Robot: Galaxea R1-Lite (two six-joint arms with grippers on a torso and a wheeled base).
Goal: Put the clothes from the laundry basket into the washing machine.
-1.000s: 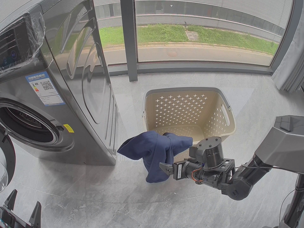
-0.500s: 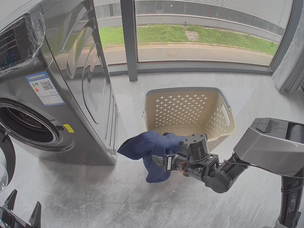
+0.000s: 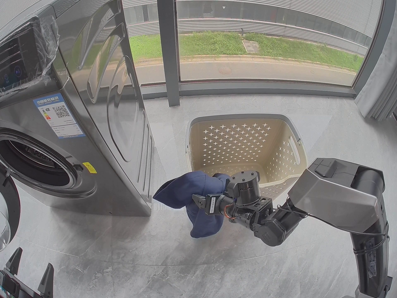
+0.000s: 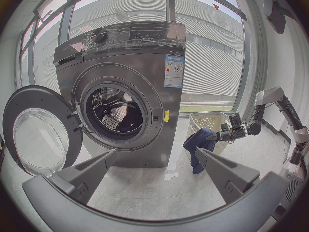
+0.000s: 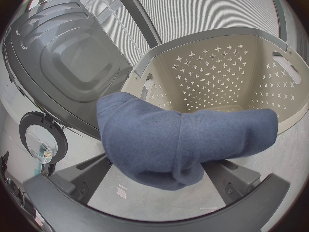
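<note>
A dark blue garment (image 3: 186,193) hangs over the near left corner of the cream laundry basket (image 3: 248,123), drooping toward the floor. My right gripper (image 3: 198,201) is low beside that corner, open, with its fingers on either side of the garment (image 5: 180,139). The washing machine (image 3: 103,104) stands to the left, its round drum opening (image 4: 114,113) uncovered and its door (image 4: 38,129) swung wide. My left gripper (image 4: 155,152) is open and holds nothing, raised in front of the machine (image 3: 31,267).
Floor-to-ceiling windows with a dark pillar (image 3: 167,42) stand behind the basket. A grey curtain (image 3: 380,79) hangs at the far right. Bare tiled floor (image 3: 165,261) lies between the machine and the basket.
My right arm has slid left toward the washing machine, bringing its gripper deeper around the garment. The garment's hanging end has stayed in place. The left gripper has not moved.
</note>
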